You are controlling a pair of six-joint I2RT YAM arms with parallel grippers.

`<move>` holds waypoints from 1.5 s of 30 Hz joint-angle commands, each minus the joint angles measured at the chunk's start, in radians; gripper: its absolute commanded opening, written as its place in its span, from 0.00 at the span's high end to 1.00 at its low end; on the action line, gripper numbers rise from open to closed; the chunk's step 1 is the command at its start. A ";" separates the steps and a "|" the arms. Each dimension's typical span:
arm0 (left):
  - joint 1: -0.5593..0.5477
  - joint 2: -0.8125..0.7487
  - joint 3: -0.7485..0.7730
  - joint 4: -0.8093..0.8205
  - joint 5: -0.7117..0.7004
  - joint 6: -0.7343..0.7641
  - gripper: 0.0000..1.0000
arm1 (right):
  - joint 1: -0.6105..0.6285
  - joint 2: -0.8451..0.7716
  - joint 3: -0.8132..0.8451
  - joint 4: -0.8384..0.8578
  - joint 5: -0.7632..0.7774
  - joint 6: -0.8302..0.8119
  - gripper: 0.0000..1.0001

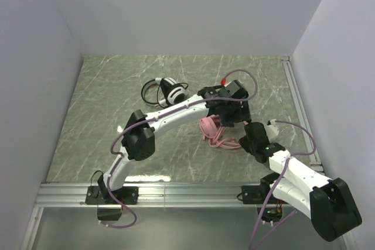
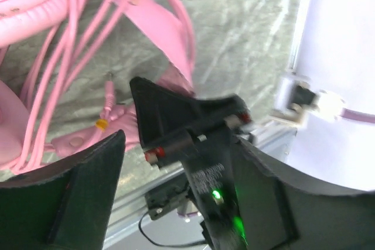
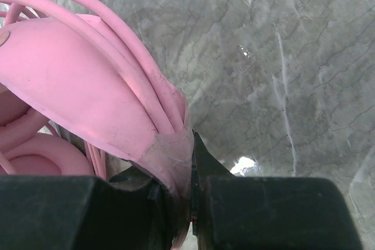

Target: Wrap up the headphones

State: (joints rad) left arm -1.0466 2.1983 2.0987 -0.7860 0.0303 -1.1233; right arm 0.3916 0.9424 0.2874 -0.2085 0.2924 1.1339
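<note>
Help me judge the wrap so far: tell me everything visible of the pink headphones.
The pink headphones are all pink, smooth plastic by the look, with padded ear cups and a flat headband. Their thin pink cable runs in several loose strands across the band and cups; its plug, with a yellow ring, is loose. They lie on the marbled table, right of centre. The right pincer is shut on the band and some cable strands.
</note>
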 commanded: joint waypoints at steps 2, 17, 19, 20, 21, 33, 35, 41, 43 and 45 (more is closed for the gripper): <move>0.005 -0.115 0.018 0.030 -0.016 0.005 0.26 | -0.013 -0.010 0.018 0.095 0.010 0.017 1.00; 0.108 -0.566 -0.310 0.005 -0.352 0.026 0.16 | -0.073 0.068 0.093 0.063 -0.019 -0.037 0.85; 0.108 -0.633 -0.380 0.013 -0.372 0.033 0.14 | -0.073 0.065 0.098 0.049 -0.015 -0.046 0.76; 0.109 -0.673 -0.402 0.008 -0.406 0.033 0.13 | -0.073 0.062 0.110 0.038 -0.013 -0.048 0.73; 0.109 -0.690 -0.436 0.002 -0.421 0.034 0.12 | -0.073 0.061 0.117 0.028 -0.004 -0.049 0.68; 0.111 -0.923 -0.663 -0.007 -0.569 0.086 0.10 | -0.073 0.004 0.228 -0.109 0.030 -0.134 0.19; 0.111 -0.977 -0.701 0.002 -0.601 0.095 0.07 | -0.073 -0.013 0.262 -0.159 0.039 -0.160 0.04; 0.112 -1.100 -0.836 0.036 -0.647 0.111 0.04 | -0.073 -0.034 0.329 -0.314 0.082 -0.218 0.00; 0.112 -1.124 -0.858 0.021 -0.674 0.135 0.05 | -0.073 -0.083 0.346 -0.370 0.109 -0.236 0.00; 0.112 -1.179 -0.899 0.017 -0.696 0.169 0.04 | -0.073 -0.140 0.349 -0.376 0.119 -0.304 0.00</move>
State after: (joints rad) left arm -0.9352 1.0805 1.2381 -0.7864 -0.5972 -1.0161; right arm 0.3264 0.8825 0.5880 -0.5041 0.3504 0.9237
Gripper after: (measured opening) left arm 0.954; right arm 0.996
